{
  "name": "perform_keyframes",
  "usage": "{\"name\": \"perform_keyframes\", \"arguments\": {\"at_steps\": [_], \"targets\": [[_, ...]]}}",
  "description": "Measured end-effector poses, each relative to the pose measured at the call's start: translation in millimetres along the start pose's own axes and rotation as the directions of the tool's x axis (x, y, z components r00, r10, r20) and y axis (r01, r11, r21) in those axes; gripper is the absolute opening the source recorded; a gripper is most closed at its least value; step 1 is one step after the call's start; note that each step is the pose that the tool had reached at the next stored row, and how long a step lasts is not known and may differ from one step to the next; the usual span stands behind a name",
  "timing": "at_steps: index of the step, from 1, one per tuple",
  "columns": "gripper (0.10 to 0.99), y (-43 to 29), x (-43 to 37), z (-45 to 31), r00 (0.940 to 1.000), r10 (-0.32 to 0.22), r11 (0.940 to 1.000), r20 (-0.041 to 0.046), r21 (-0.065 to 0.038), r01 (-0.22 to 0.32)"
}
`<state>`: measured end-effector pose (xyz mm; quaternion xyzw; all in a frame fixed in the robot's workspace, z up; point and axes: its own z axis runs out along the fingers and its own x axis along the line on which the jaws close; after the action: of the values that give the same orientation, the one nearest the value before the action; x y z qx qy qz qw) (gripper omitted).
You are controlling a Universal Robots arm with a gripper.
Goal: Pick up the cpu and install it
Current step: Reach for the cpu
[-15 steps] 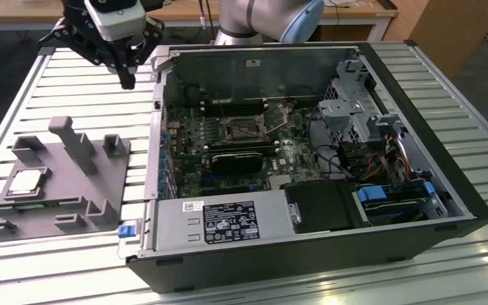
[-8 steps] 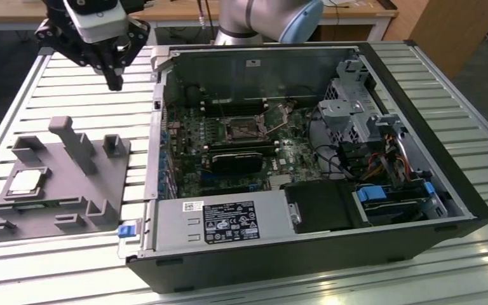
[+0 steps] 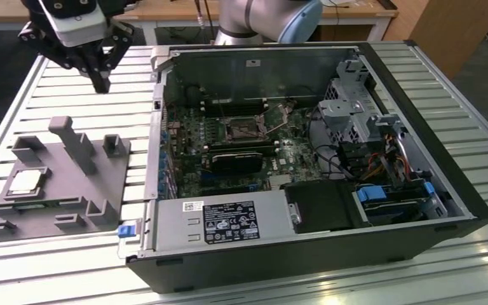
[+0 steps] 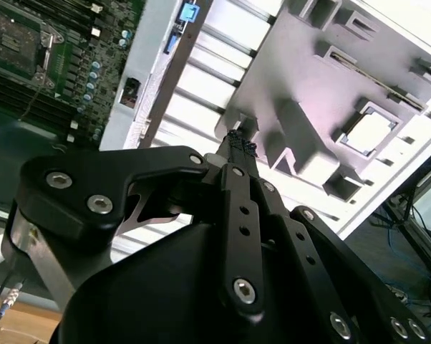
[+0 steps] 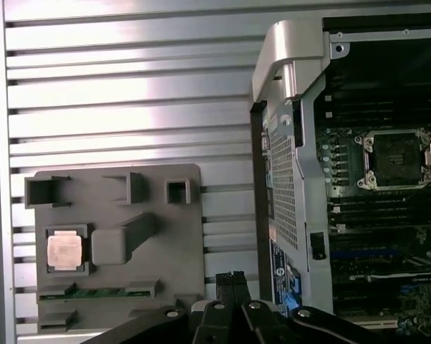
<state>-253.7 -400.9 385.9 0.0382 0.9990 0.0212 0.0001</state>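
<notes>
Step in hand looked like the very start of the pick, imo. The gripper (image 3: pixel 101 81) hung over the slatted table (image 3: pixel 74 108), beyond the far end of the grey tray (image 3: pixel 61 190) in the exterior view, and well apart from the cpu (image 3: pixel 28 182). The jaws were closed right up, fingertips (image 4: pixel 238 143) pressed together w/ nothing between them, so it had hold of nothing.

The cpu sat flat in its square pocket in the tray, shiny top up, toward the exterior view's left side of the tray. It was just beside a chunky block (image 5: pixel 112 246) and near the tall post (image 3: pixel 74 143). Nothing was touching it.

The tray lay on the table just beside the open computer case (image 3: pixel 312 260), on the exterior view's left of it. In the first wrist view the socket (image 5: pixel 398 159) looked bare: metal frame, dark middle, no chip in it afaict. So the install hadn't begun.

What the next move called for, judging from this:
- jaws opened wider than the chip before any descent
- gripper lined up square over the pocket
- a path down that cleared the post & block

It's a thin flat part w/ a low rim, so there's not much to grip. A sloppy grab could prob tip it or scrape it in the pocket.
</notes>
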Motion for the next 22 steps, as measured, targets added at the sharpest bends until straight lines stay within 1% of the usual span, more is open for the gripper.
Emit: {"name": "perform_keyframes", "arguments": {"at_steps": [15,19,22], "targets": [[0.106,-15.2,33.7,4.6,1.0,0.0,1.0,0.0001,0.0,0.0],[0.106,-16.7,45.8,5.6,1.0,0.0,1.0,0.0001,0.0,0.0],[0.106,-17.6,57.0,6.3,1.0,0.001,1.0,0.0,0.0,-0.001]]}}
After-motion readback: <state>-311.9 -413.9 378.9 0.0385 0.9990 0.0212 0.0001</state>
